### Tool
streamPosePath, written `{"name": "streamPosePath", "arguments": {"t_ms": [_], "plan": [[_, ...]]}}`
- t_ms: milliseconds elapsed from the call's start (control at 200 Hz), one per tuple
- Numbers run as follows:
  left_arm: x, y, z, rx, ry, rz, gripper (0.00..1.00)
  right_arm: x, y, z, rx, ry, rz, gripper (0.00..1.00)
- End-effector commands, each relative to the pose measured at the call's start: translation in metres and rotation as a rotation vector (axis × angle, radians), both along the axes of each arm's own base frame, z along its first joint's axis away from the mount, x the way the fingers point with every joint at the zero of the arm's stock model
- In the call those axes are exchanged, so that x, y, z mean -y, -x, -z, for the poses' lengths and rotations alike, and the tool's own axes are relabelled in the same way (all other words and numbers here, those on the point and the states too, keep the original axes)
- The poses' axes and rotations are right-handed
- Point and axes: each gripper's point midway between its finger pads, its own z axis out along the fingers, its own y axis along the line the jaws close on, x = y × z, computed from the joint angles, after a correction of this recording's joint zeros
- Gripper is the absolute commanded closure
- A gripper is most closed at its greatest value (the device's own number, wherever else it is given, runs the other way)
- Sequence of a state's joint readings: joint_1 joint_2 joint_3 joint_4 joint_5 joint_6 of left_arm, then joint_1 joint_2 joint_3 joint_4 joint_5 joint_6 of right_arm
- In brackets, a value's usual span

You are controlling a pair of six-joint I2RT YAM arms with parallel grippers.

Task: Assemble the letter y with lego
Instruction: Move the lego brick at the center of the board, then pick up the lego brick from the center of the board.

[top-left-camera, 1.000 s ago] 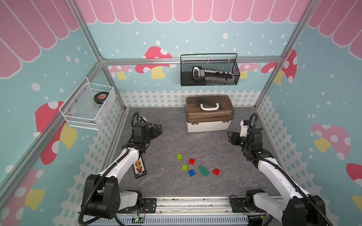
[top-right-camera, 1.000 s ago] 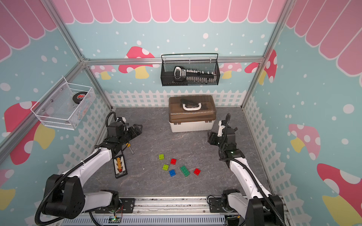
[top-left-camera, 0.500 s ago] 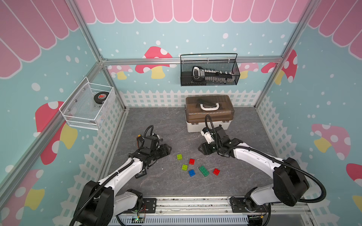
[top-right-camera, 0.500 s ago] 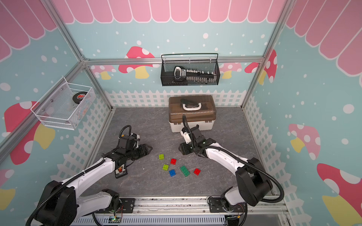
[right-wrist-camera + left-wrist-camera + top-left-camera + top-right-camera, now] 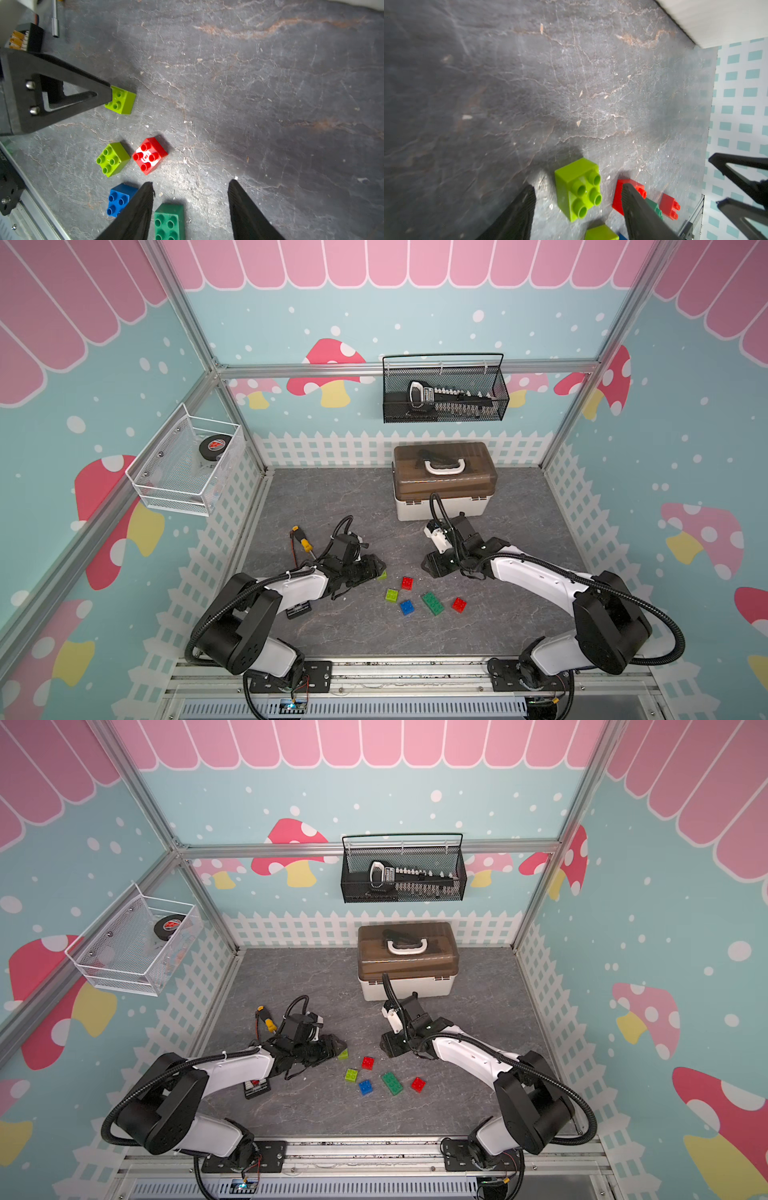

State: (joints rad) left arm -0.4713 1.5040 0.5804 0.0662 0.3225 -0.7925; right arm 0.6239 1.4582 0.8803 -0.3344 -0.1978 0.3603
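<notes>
The lego (image 5: 406, 607) lies as six loose bricks on the tabletop (image 5: 332, 497), none joined, so the letter y is not begun. One lime green brick (image 5: 579, 191) sits between the spread jaws of the left tool (image 5: 576, 186), ungripped. The right tool (image 5: 190, 182) hovers open and empty by the dark green brick (image 5: 169, 220). All the joining remains.

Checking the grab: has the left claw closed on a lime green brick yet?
No, the lime green brick sits inside the open left claw, with bare floor showing on either side of it.
</notes>
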Motion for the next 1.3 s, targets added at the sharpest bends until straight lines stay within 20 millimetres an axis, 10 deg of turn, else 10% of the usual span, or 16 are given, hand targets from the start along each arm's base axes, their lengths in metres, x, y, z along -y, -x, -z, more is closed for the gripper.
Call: {"name": "streamPosePath", "arguments": {"t_ms": [0,365,936,1296], "plan": [[0.019,-0.02,-0.018,0.059,0.066,0.009,0.33,0.006,0.006,0.0,0.008,0.007,0.01,0.42],[0.062,-0.032,-0.027,0.078,0.092,0.117,0.34,-0.002,0.014,0.014,-0.04,0.003,-0.042,0.44],[-0.021,0.018,-0.044,0.133,-0.133,-0.015,0.3,-0.06,0.024,0.029,-0.029,0.068,-0.297,0.38],[-0.028,0.026,-0.036,0.112,-0.125,-0.041,0.3,-0.081,0.03,0.043,-0.096,0.019,-0.368,0.38]]}}
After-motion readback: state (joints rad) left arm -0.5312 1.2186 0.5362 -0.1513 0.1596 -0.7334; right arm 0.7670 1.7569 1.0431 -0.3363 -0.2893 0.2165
